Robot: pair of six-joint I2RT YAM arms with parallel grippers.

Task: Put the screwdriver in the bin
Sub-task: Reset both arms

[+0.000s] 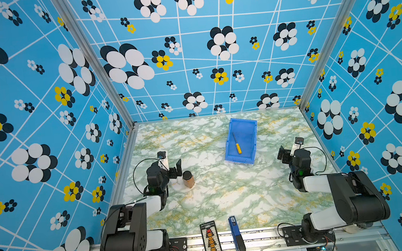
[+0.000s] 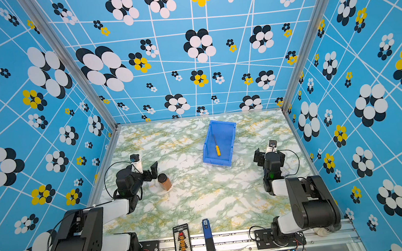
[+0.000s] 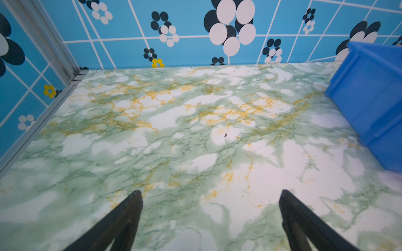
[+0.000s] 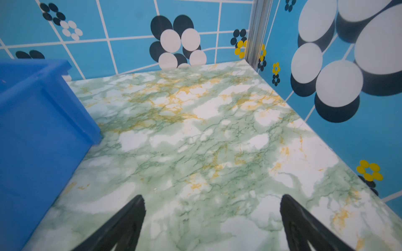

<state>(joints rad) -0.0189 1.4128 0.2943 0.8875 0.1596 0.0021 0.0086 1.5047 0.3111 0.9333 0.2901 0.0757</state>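
Yellow-handled, the screwdriver (image 1: 237,144) already lies flat inside the bin (image 1: 247,136) toward the far edge of the desk (image 1: 215,196), so with left fingers (image 3: 128,213) and right fingers (image 4: 130,215) both spread and empty, the job looks done: hold both arms clear of the bin's walls.

The black-and-white left arm (image 1: 129,230) and right arm (image 1: 350,199) sit folded at either side, forearms reaching forward, wrists tilted down. The left gripper (image 3: 210,195) has its black jaws spread wide, empty; the right gripper (image 4: 212,198) is spread equally wide, empty too.
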